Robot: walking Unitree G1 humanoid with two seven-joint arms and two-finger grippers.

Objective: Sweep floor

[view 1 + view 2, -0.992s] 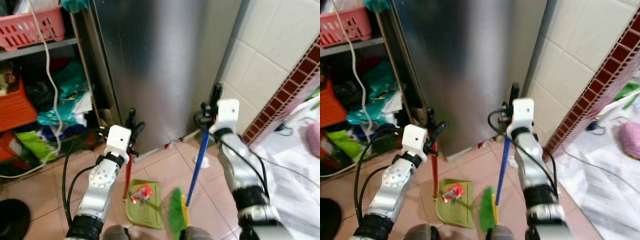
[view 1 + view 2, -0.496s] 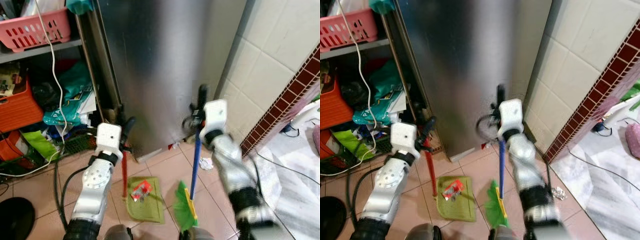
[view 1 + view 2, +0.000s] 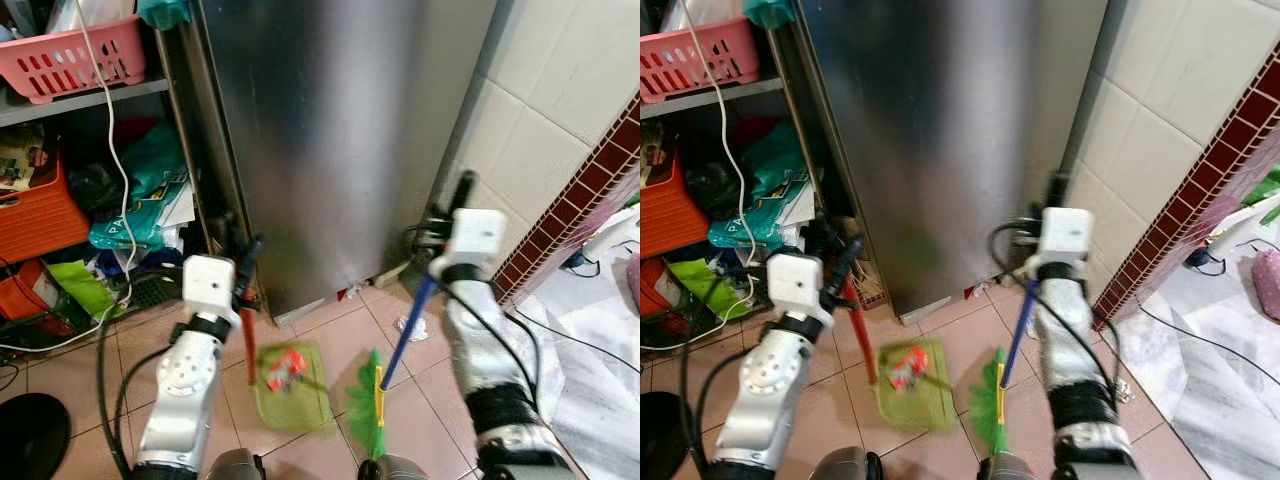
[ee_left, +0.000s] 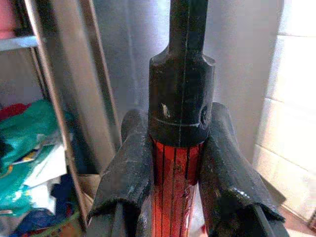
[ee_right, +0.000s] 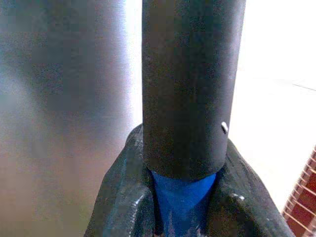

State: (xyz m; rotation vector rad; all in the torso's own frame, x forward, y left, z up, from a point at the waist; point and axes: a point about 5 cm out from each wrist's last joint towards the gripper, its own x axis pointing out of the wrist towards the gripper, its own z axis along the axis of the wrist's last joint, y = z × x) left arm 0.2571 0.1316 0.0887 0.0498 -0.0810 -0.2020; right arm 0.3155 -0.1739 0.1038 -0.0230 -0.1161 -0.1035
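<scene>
- A green dustpan (image 3: 292, 398) is held low over the pink tiled floor (image 3: 330, 335) by its red handle (image 3: 247, 343); the left gripper (image 4: 175, 163) is clamped on that handle just under its black end cap, as the left wrist view shows.
- A red wrapper (image 3: 284, 366) lies in the far part of the dustpan, which looks blurred.
- A broom is held by the right gripper (image 5: 185, 207), whose fingers are closed on the blue broom handle (image 3: 405, 333) right below its black grip.
- The broom handle slants from far right at the gripper down to near left, where the green bristles (image 3: 366, 410) sit just right of the dustpan.
- A crumpled white scrap (image 3: 410, 327) lies on the floor to the right of the handle, near the foot of the steel fridge (image 3: 330, 130).
- The scrap lies right of and beyond the bristles, with the dustpan on their left; judging by this, a leftward sweep by the right arm is called for to bring it in.
</scene>
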